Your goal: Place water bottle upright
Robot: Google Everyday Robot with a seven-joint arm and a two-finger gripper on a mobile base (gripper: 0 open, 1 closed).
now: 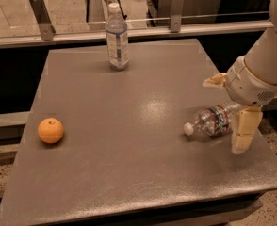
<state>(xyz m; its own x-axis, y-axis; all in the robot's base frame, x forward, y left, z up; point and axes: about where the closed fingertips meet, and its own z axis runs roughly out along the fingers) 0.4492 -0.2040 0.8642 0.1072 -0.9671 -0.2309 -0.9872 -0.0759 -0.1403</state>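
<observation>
The water bottle (pixel 213 121) lies on its side near the right edge of the grey table (pixel 129 182), its white cap pointing left toward the middle and its base pointing right toward the arm. The gripper (pixel 222 117) is at that base end with its claw spread open and holding nothing. One cream finger (pixel 244 131) hangs down on the near side of the bottle, just beside its base, and the other (pixel 215 80) sticks out on the far side, so the bottle's lower half appears to sit between them. Whether the near finger actually touches the plastic cannot be told. A second bottle (pixel 117 37), with a tall white-and-blue label, stands upright at the back of the table, and an orange (pixel 50 130) sits near the left edge; both are well apart from the work. The step in hand looks like the approach to a grasp, with the lift and the standing-up not yet done. The next move probably calls for settling the claw squarely around the body, closing firmly without crushing the thin ribbed plastic, then raising the bottle and turning it so the base meets the table flat.
</observation>
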